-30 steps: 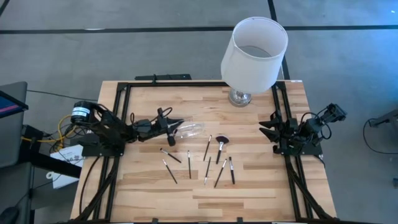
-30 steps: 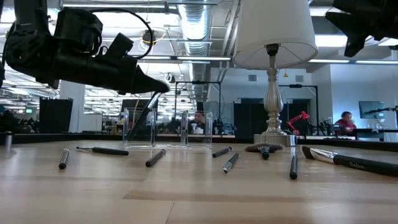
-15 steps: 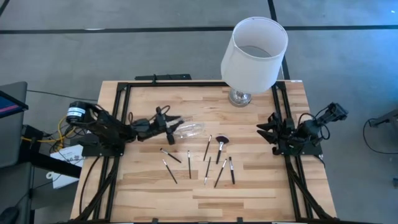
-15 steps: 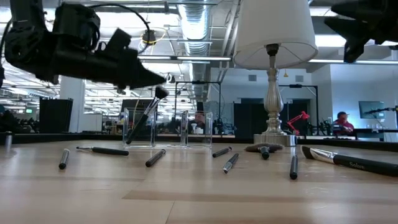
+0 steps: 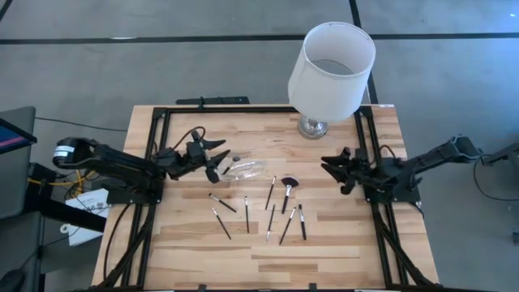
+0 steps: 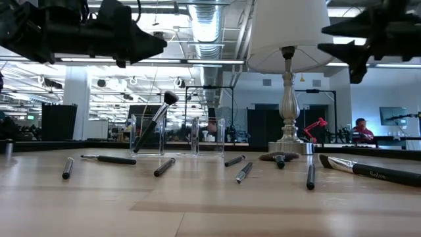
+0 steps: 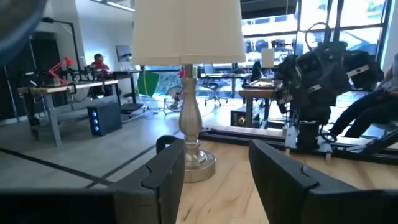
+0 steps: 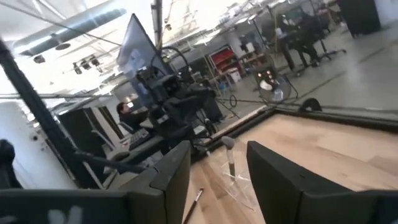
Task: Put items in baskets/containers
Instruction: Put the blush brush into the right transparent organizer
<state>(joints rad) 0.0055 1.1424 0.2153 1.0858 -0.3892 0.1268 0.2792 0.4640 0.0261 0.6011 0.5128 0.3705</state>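
A clear container (image 5: 250,169) (image 6: 148,135) stands on the table left of the middle. One brush (image 6: 155,121) leans in it, its lower end inside and its dark head above the rim. Several more thin dark brushes (image 5: 270,212) lie flat on the wood nearer the front edge, one of them with a wider purple head (image 5: 289,183). My left gripper (image 5: 217,159) (image 6: 161,45) hangs open just left of the container, above it, with nothing between its fingers. My right gripper (image 5: 331,172) (image 6: 327,38) hangs open in the air over the table's right part, pointing toward the middle.
A lamp with a white shade (image 5: 331,58) stands on a silver base (image 5: 313,126) at the far edge, between the two arms. A black frame (image 5: 162,113) runs along the table's far, left and right sides. Bare wood lies near the front edge.
My left gripper has opened and let go of the brush, then risen and drawn back toward the table's left edge. The brush has dropped into the container and now leans there by itself. My right gripper has reached from the right edge toward the table's middle and rolled.
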